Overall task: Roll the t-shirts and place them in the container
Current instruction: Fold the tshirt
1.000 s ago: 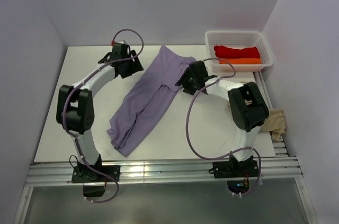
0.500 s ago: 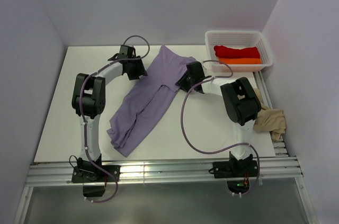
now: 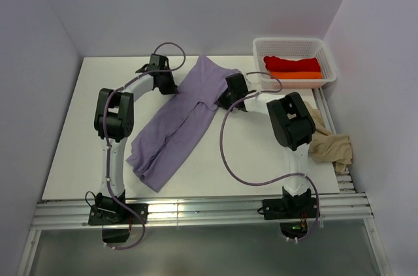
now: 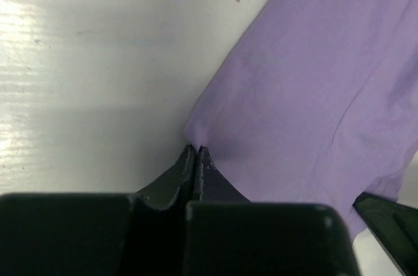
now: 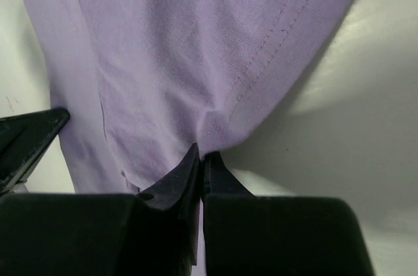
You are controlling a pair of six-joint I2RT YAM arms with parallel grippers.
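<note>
Four t-shirts in view.

Item one: lavender t-shirt, plain soft knit. It lies on the white table in a long diagonal band, from upper centre of the overhead frame down to lower left. It is doubled lengthwise, with a crease line along its middle and the lower end rumpled and turned over. A stitched hem shows in the right wrist view.

Left gripper: jaws closed tight, tips pinching a small pucker at the shirt's left edge, low to the table.

Right gripper: jaws likewise closed, tips nipping the hemmed edge on the shirt's right side, where the cloth gathers into a small fold. The two grips sit opposite each other across the shirt's upper part.

Items two and three: red t-shirt and orange t-shirt, bundled compactly, touching side by side inside the white mesh basket at upper right.

Item four: beige t-shirt, crumpled at the table's right edge, just beside the right arm.
</note>
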